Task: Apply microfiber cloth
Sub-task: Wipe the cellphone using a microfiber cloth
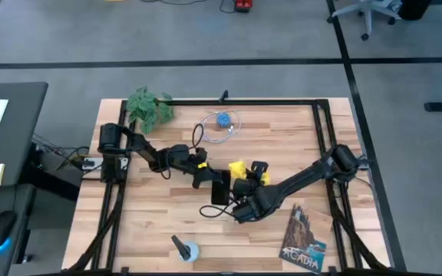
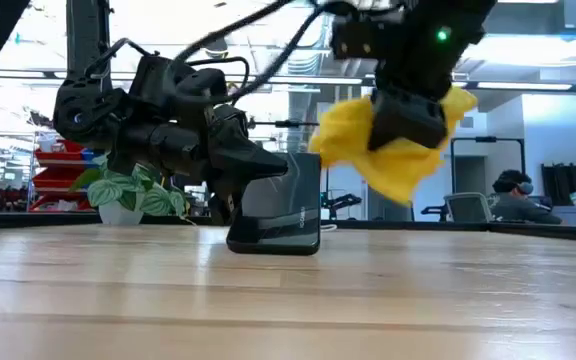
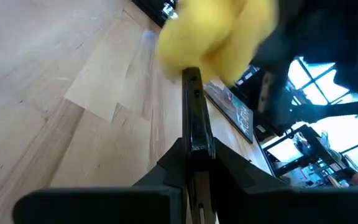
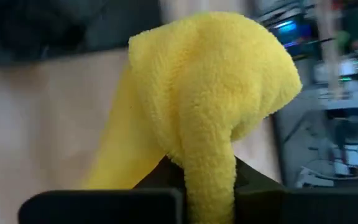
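Low view alone: left gripper (image 2: 268, 170) jaws clamp upright smartphone (image 2: 283, 205); right gripper (image 2: 408, 120) jaws clamp microfiber cloth (image 2: 393, 150).

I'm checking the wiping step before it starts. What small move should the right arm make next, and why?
Probably ease the right gripper down and toward the phone. It is shut on the yellow cloth, which hangs in the air just beside the phone's upper edge, seemingly not yet on its face. The left gripper holds the phone on edge on the table, ready for wiping.
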{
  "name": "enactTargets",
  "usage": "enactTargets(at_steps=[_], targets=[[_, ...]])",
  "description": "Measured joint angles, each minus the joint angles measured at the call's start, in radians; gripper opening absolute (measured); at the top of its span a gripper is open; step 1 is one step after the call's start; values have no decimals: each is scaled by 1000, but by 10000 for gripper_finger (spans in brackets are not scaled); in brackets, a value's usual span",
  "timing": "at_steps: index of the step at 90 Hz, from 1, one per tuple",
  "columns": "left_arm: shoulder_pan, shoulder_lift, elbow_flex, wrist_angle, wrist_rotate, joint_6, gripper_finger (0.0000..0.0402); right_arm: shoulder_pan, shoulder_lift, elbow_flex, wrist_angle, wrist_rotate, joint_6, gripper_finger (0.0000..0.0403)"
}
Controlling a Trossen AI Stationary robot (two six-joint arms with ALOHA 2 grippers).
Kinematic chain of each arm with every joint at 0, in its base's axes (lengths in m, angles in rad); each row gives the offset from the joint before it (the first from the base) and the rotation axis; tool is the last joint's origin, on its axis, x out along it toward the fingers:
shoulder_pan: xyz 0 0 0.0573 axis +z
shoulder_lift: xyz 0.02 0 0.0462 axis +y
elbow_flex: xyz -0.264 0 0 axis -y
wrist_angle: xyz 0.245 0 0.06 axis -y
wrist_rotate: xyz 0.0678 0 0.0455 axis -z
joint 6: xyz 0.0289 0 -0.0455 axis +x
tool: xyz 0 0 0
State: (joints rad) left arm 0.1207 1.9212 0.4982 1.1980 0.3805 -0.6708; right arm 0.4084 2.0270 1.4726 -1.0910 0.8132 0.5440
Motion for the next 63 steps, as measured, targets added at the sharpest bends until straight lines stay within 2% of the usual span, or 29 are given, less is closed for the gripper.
enactTargets(at_steps=[10,17,34,51,63], targets=[[0,0,0,-1,-4,0,22,1,50,-35,122,-194,-78,34],[0,0,0,-2,-7,0,22,6,77,-41,148,-287,-144,53],[1,0,0,-2,-10,0,22,16,47,-30,131,-391,-155,136],[1,0,0,-2,-11,0,22,32,-59,-16,193,-476,-119,238],[1,0,0,-2,-11,3,22,28,-102,-23,225,-501,-47,279]])
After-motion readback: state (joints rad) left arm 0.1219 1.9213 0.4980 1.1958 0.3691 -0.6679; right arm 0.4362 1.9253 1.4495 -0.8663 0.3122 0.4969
